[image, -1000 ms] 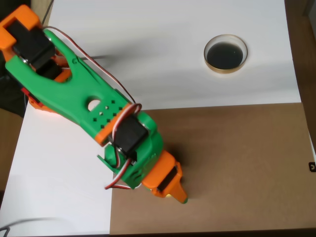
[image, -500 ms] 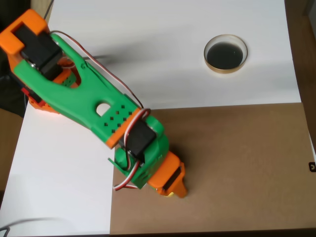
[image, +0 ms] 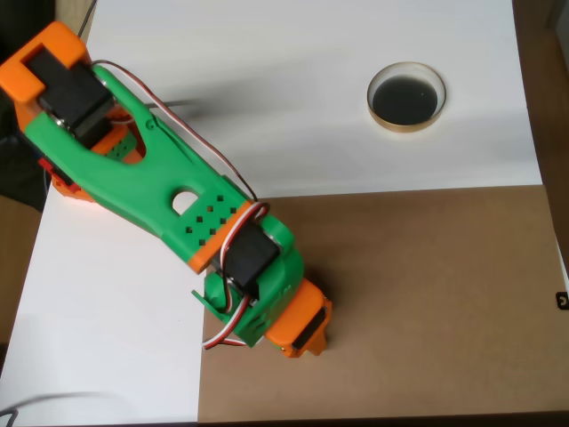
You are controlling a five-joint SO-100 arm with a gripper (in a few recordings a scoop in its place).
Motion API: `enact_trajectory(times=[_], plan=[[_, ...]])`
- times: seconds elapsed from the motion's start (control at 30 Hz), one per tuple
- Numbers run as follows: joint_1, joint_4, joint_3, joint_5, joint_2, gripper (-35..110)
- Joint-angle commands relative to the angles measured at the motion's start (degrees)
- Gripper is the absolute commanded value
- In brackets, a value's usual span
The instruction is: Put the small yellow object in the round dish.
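While the gripper (image: 302, 345) points down at the brown board (image: 427, 294), jaw state and small yellow object indeterminable beneath it, the round dish (image: 406, 96) lies well apart toward one o'clock.

— What sort of place is this?
— A hobby or lab bench, by the look of it. The green and orange arm (image: 169, 196) looks 3D-printed, with bare servo wires (image: 233, 238) looping over it.
— And around its hand (image: 300, 336)?
— White sheets (image: 267, 98) behind it and brown board (image: 427, 294) beneath, laid flat over the desk.
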Motion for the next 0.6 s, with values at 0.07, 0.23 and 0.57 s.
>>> enact_trajectory(times=[0.07,0.23,0.57], plan=[[-0.5,0.4,-3.2,-1.4,2.5,0],[-0.4,0.9,-2.6,-2.8,5.8,0],[-4.4,5.3,-3.4,-9.5,12.3,0]])
